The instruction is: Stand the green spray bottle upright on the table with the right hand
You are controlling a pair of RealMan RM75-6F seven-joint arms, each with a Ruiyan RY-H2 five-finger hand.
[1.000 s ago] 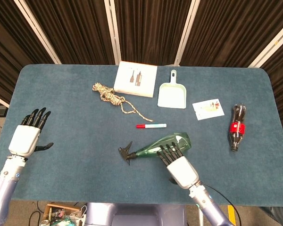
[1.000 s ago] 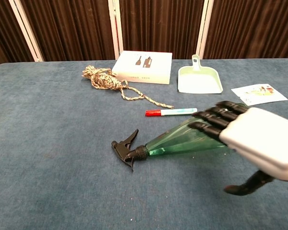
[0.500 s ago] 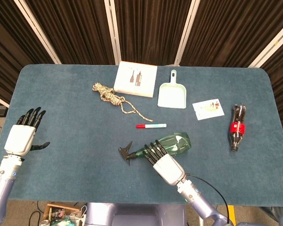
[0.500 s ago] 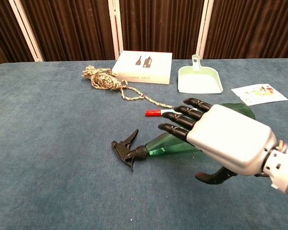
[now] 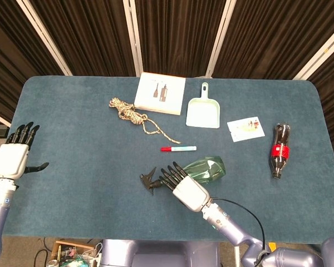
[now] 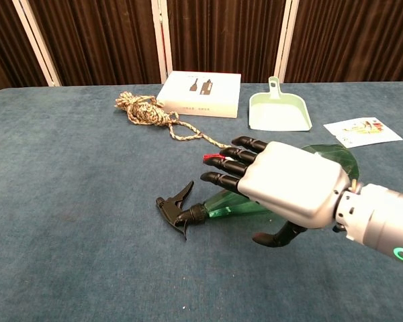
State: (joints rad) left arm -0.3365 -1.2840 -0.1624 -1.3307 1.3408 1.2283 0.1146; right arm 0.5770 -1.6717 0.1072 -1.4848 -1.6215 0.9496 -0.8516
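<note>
The green spray bottle (image 5: pixel 206 168) (image 6: pixel 221 202) lies on its side on the blue table, black trigger nozzle (image 6: pixel 174 208) pointing left. My right hand (image 5: pixel 185 187) (image 6: pixel 282 182) hovers over the bottle's neck and body, palm down, fingers stretched out toward the far left, thumb hanging below at the near side. It holds nothing. My left hand (image 5: pixel 13 154) is at the table's left edge, fingers spread, far from the bottle; the chest view does not show it.
A red-capped marker (image 5: pixel 178 148) lies just beyond the bottle. Further back are a coil of rope (image 5: pixel 131 114), a white box (image 5: pixel 160 93) and a pale green dustpan (image 5: pixel 203 111). A card (image 5: pixel 246 128) and a cola bottle (image 5: pixel 279 150) lie to the right.
My right hand slid left along the bottle, from over its base to over its neck. My left hand drew back toward the table's left edge.
</note>
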